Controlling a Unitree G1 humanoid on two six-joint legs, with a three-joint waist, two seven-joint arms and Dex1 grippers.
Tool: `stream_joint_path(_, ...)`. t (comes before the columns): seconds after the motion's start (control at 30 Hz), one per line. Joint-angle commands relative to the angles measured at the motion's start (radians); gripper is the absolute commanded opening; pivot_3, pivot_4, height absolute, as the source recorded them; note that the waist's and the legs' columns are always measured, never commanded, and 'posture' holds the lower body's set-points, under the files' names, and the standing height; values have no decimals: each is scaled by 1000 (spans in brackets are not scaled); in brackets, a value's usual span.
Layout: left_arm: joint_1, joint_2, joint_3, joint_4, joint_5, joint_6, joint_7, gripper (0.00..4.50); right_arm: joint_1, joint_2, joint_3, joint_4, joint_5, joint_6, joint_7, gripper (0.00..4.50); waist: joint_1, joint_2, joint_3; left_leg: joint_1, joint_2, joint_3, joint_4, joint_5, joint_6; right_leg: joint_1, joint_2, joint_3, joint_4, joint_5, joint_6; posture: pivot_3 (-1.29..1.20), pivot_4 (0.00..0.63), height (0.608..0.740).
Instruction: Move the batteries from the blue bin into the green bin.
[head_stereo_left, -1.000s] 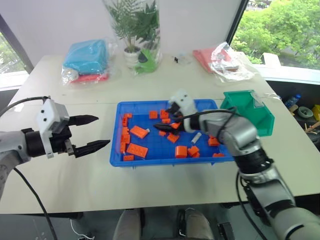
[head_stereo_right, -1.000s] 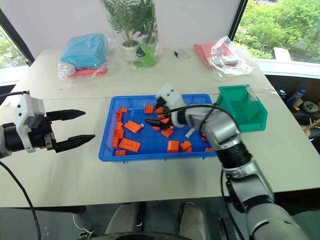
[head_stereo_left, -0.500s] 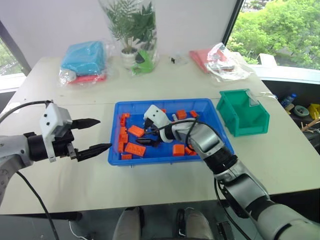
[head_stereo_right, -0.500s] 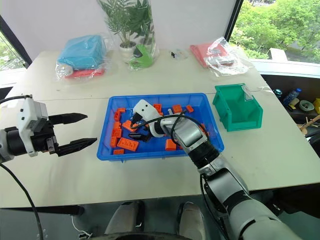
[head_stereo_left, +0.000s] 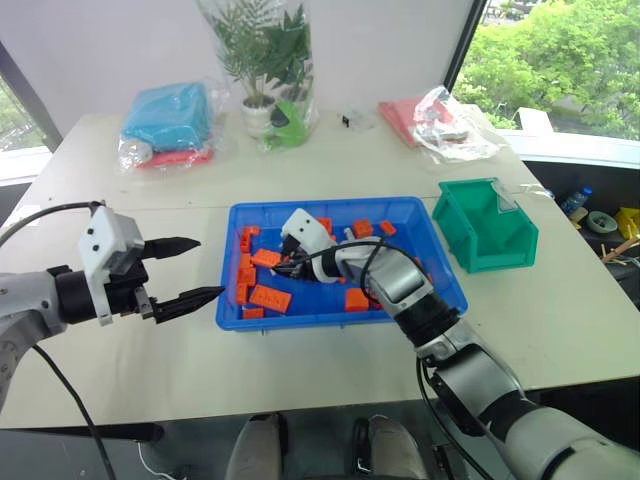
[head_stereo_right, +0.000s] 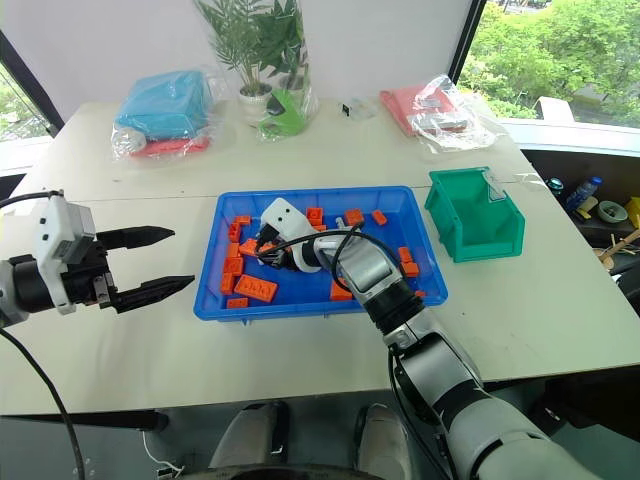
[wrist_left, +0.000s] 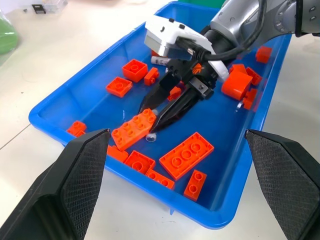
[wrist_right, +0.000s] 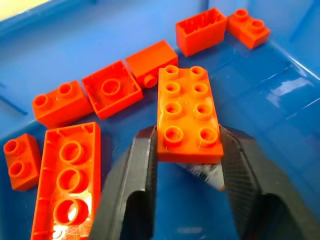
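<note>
Extracting a battery (wrist_right: 206, 175) from under an orange block (wrist_right: 189, 112), on the floor of the blue bin (head_stereo_left: 330, 322), toward its left end. Right gripper (wrist_left: 155, 121) lowered into the bin, jaws partly apart, straddling the near end of the block, with the battery lying in the gap, half hidden beneath the block's edge. Impossible to tell whether the pads already press on the block's sides. Before closing, confirm that the jaws will meet the silver-grey cylinder and not the block; judged from the wrist view, a plain squeeze would likely clamp the block instead, or pinch both together. Nudge the block off first, or drop the tips lower and approach along the battery's exposed end. Grip across the cylinder's middle, square to its axis, to prevent rolling or squirting out. Close gently, then lift straight up and check that no block rides along. Carry across to the green bin (head_stereo_left: 500, 250), standing on the table just beside the blue bin's right end, and release low over its opening. Left gripper (head_stereo_left: 210, 267) hovering over the table to the left of the blue bin, jaws wide apart, holding nothing; hold clear of the working area.
</note>
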Motion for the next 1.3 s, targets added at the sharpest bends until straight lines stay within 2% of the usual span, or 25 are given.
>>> stream_joint_path(0.03,-7,3,35,1,5,-20,2,4500,-34,11,-37,-15,-4,-31,6,1640,0,0,0,0,0,0,0,0,0,0,0,0,0,0,0,0,150,672)
stream_joint_path(0.2,-22,2,19,7,10,-29,7,4500,-97,30,-63,89,-23,-103,1,1640,-1,0,0,0,1,1,0,0,0,-1,0,0,0,0,0,0,150,672)
stream_joint_path(0.37,-52,-6,-3,17,18,-36,17,4500,-239,81,-107,378,-54,-259,-22,1640,-5,0,0,0,2,2,0,0,0,-2,1,0,0,0,0,0,150,672)
stream_joint_path(0.47,-56,-10,-8,11,18,-35,23,4500,-281,88,-88,476,-89,-323,27,2587,-7,0,0,0,3,3,0,0,0,-2,2,0,0,0,0,0,150,672)
stream_joint_path(0.5,-57,-11,-8,8,17,-34,25,4500,-291,87,-79,500,-106,-350,35,3169,-7,0,0,0,3,3,0,0,0,-2,3,1,0,1,1,0,150,672)
stream_joint_path(0.57,-51,-11,0,0,11,-31,28,4500,-296,70,-66,509,-125,-410,103,4027,-7,0,0,0,4,3,0,0,0,-2,4,3,0,1,1,0,150,672)
stream_joint_path(0.7,-35,-8,14,-13,3,-25,23,4500,-286,29,-60,493,-138,-505,244,4027,-16,0,0,0,7,4,0,0,0,-3,7,4,0,1,1,0,150,672)
stream_joint_path(0.87,-14,2,27,-32,-7,-16,10,4500,-241,-41,-17,460,-141,-609,509,4027,-20,0,0,0,9,4,0,0,0,-3,9,4,0,1,1,0,150,672)
stream_joint_path(1.3,-6,23,34,-67,-42,10,3,4500,-223,45,-34,630,-209,-725,457,4027,-17,0,0,1,11,4,1,0,-6,-3,11,5,0,0,-2,0,150,672)
